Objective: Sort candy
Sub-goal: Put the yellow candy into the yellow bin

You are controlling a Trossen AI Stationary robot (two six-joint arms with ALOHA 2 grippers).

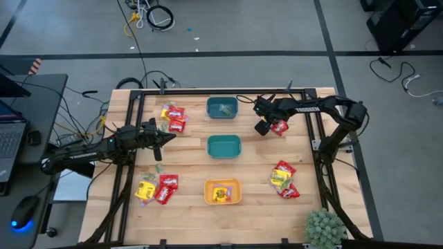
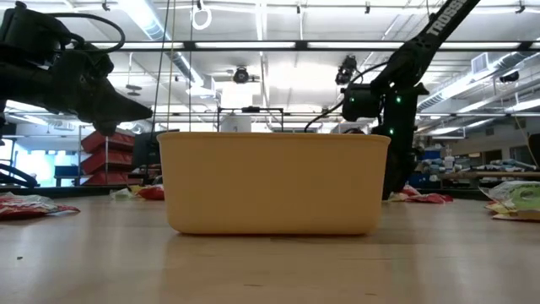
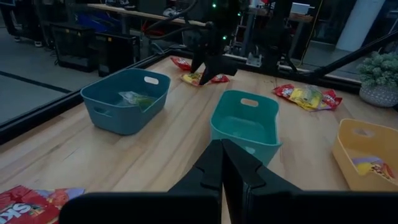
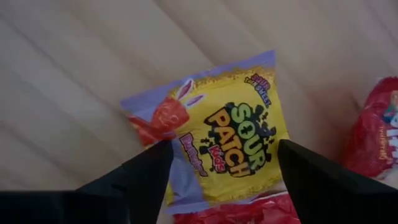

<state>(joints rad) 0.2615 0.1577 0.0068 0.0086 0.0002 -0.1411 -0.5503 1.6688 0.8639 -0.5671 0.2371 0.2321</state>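
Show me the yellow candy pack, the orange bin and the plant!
Yellow candy pack [image 4: 239, 146]: right wrist view, on the middle of its printed front.
Orange bin [image 1: 237, 196]: high view, on its right wall.
Plant [image 1: 325, 227]: high view, on the middle of its leafy top.

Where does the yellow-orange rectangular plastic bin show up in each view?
High view: yellow-orange rectangular plastic bin at bottom centre of the table.
Low view: fills the centre, its long side wall facing the camera.
Left wrist view: at the right edge, partly cut off.
Right wrist view: not in it.
Shared landmark: the light wooden table top, which shows in all four views.
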